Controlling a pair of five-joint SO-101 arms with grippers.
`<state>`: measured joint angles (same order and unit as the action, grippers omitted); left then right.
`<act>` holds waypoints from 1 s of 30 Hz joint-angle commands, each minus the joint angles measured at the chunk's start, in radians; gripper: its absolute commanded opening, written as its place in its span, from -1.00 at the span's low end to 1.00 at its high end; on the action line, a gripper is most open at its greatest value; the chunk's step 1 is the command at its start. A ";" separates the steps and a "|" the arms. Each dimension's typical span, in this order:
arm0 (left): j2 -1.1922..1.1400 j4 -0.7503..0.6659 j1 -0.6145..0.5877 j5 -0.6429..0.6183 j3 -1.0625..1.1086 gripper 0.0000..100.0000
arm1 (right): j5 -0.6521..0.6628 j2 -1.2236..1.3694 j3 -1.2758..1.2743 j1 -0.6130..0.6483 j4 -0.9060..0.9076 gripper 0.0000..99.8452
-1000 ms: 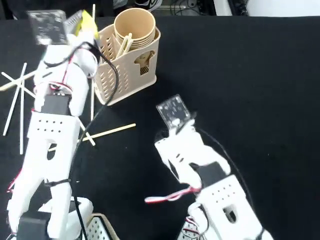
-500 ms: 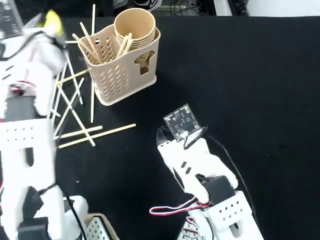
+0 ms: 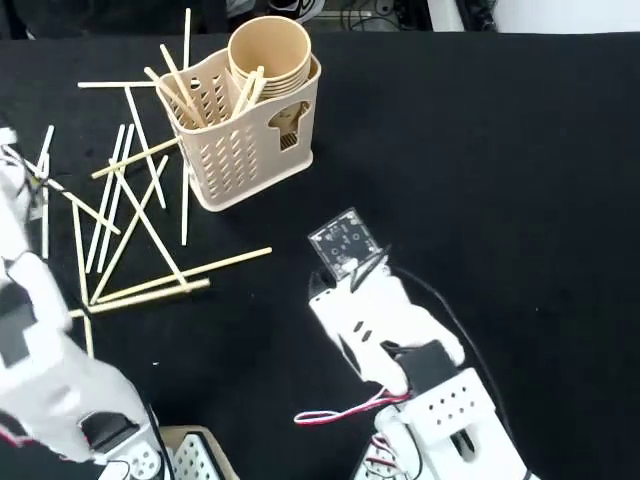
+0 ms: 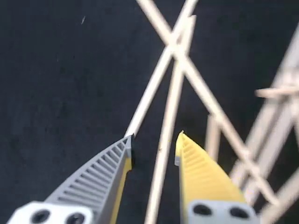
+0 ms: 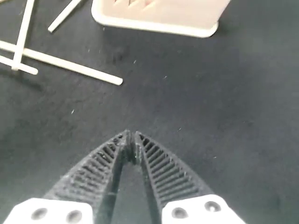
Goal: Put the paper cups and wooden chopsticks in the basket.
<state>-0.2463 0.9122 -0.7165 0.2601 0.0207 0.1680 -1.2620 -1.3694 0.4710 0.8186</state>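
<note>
The cream slotted basket stands at the back left and holds stacked paper cups and a few wooden chopsticks. Several more chopsticks lie crossed on the black table to its left. My left arm is at the left edge over that pile. Its gripper is open just above the table, with one chopstick running between the grey and yellow fingers, not clamped. My right gripper is shut on nothing above bare table, short of the basket's base; a chopstick lies near it.
The right arm sits mid-table in front of the basket. Open black tabletop stretches across the right half. A perforated cream piece shows at the front edge by the left arm's base.
The left arm has swung from the basket out to the left edge and down over the loose chopsticks, leaving chopsticks standing in the basket. The right arm has barely shifted.
</note>
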 commanded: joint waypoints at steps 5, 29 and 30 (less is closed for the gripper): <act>-0.512 0.222 -0.038 0.092 -0.664 -0.68 | 0.006 0.051 0.050 0.017 -0.026 -0.97; -1.137 0.852 -0.061 0.092 -1.684 -0.94 | 0.006 0.051 0.044 0.041 -0.026 -0.97; -1.115 0.853 -0.064 0.084 -1.682 -0.94 | 0.006 0.051 0.042 0.044 -0.026 -0.97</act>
<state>-1.4200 1.7223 -0.7426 0.3537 -1.6609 0.1665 -1.2160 -1.3694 0.4971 0.8124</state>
